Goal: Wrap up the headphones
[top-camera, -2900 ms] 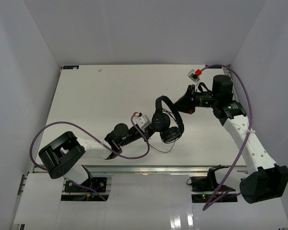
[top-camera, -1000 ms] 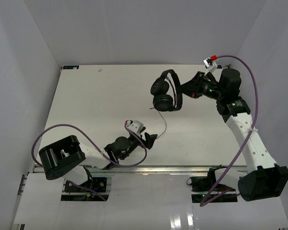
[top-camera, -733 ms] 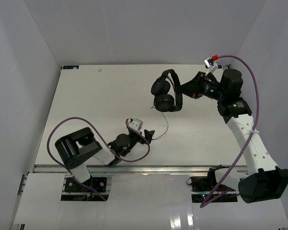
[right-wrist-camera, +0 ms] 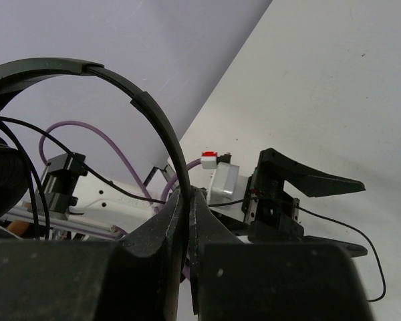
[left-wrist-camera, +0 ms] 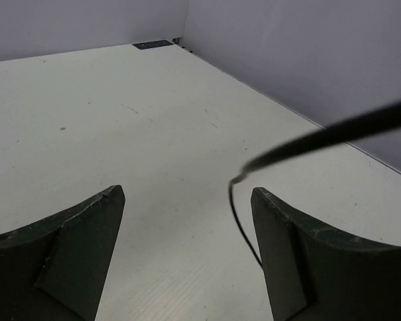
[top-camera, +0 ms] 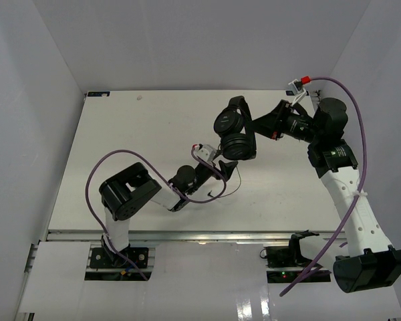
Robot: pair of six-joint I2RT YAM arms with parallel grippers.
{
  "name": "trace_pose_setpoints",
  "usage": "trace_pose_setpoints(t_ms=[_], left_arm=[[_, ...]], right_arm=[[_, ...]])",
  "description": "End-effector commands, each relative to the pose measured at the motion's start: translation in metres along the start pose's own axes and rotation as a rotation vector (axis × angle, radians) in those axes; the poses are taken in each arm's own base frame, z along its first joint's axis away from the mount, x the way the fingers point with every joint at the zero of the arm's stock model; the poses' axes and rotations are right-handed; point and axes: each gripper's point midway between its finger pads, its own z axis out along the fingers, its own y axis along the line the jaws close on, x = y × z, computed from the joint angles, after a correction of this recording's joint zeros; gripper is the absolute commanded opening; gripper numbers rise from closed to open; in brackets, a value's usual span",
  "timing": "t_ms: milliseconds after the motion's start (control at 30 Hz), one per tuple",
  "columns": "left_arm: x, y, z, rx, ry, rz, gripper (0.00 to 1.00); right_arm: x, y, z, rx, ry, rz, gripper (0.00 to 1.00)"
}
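My right end effector [top-camera: 257, 124] is pinched together on the headband of the headphones [top-camera: 232, 136], holding them up over the far right part of the bench [top-camera: 120, 134]. My left end effector [top-camera: 222, 168] stands wide apart just below the earcups. The thin cable [left-wrist-camera: 232, 200] hangs in front of its gap, ungripped. I judge this the cable-catching step. Next I must close on the cable and wind it round the headband. I can read no brand or writing.
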Motion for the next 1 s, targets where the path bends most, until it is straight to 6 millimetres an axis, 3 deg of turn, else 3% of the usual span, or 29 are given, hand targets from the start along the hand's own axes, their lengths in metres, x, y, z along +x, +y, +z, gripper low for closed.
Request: trace_pose_setpoints(t_ms=[0, 67, 200, 333, 700, 833, 967], left_arm=[[-0.048, 0.002, 0.010, 0.009, -0.228, -0.093, 0.82], [-0.051, -0.001, 0.013, 0.025, -0.240, -0.104, 0.78], [-0.061, -0.013, 0.021, 0.090, -0.281, -0.134, 0.57], [-0.070, -0.021, 0.019, 0.136, -0.316, -0.167, 0.52], [-0.053, -0.041, 0.002, 0.244, -0.232, -0.242, 0.03], [-0.041, -0.052, -0.003, 0.278, -0.146, -0.261, 0.00], [-0.017, -0.070, -0.010, 0.303, -0.017, -0.243, 0.00]], right_arm=[[-0.021, 0.052, -0.014, -0.112, -0.047, -0.076, 0.08], [-0.021, 0.053, -0.015, -0.113, -0.046, -0.074, 0.08], [-0.020, 0.054, -0.016, -0.116, -0.047, -0.077, 0.08], [-0.019, 0.051, -0.016, -0.107, -0.049, -0.076, 0.08], [-0.025, 0.029, -0.017, -0.047, -0.078, -0.088, 0.08], [-0.027, 0.019, -0.016, -0.020, -0.087, -0.089, 0.08], [-0.037, 0.009, -0.017, 0.024, -0.118, -0.093, 0.08]])
